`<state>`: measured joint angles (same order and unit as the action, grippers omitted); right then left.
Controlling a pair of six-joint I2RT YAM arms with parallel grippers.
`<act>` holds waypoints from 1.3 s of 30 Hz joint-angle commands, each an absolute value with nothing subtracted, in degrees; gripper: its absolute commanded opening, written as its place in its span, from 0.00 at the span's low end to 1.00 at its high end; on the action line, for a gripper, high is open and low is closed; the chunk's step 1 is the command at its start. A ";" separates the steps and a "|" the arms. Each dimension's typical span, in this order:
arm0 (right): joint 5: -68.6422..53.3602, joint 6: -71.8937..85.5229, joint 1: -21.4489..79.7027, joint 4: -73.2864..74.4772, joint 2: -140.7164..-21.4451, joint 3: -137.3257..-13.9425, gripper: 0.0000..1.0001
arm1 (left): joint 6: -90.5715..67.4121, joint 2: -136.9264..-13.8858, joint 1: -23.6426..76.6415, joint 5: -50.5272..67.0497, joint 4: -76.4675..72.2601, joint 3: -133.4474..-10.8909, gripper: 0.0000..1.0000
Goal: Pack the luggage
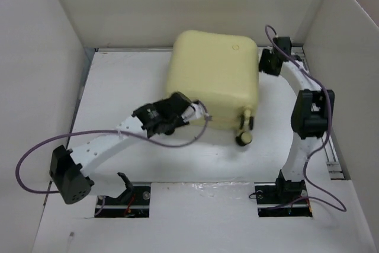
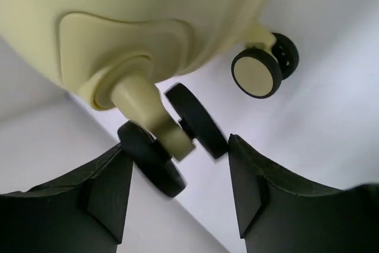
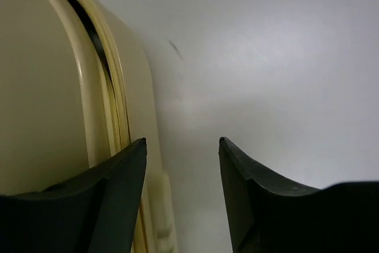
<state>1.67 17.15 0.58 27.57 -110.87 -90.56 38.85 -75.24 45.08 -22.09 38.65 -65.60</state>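
Item: luggage [image 1: 216, 78], a pale yellow hard-shell suitcase with rounded corners, lying flat on the white table [image 1: 118, 87] in the upper centre of the top view, broad face up, its caster end toward the bottom of the frame. Halves lie together; a thin dark line runs along the seam [image 3: 89, 28]. Contents not visible. Fittings: near caster [image 2: 172, 140], twin black wheels on a yellow stem, and a second caster [image 2: 260, 72] further along the same edge. Handling, as judged: shell stiff and smooth, likely slippery under the pads; the faces are far too broad to span and the corners offer little purchase; weight cannot be told. The casters may let it roll if it is tipped onto them. Best holds appear to be the seam lip along the side or a caster stem. Left fingers [image 2: 95, 205]: spread wide, holding the near caster, at the suitcase's lower left corner in the top view, with the caster's wheels between the pads. Right fingers [image 3: 278, 205]: spread wide, holding nothing, at the suitcase's upper right side; one finger overlaps the shell beside the seam, the other is over bare table; contact cannot be told.
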 commanded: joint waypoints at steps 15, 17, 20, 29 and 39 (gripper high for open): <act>-21.54 5.72 7.04 26.36 -104.87 -104.86 0.71 | 37.61 -82.27 73.83 -8.77 48.52 -91.33 0.93; -21.01 5.19 4.40 27.15 -101.10 -101.96 0.72 | 39.19 -83.66 73.22 -16.73 45.01 -89.92 0.99; -21.53 3.27 1.32 28.39 -96.26 -97.85 0.72 | 40.43 -86.65 68.06 -18.72 41.76 -91.22 0.99; -31.18 -1.66 -6.32 28.31 -87.81 -81.93 0.75 | 46.58 -100.96 59.60 -9.24 37.97 -104.84 1.00; -33.22 -2.37 -8.09 22.15 -76.21 -62.41 0.75 | 46.49 -115.13 53.97 -0.78 44.04 -116.53 1.00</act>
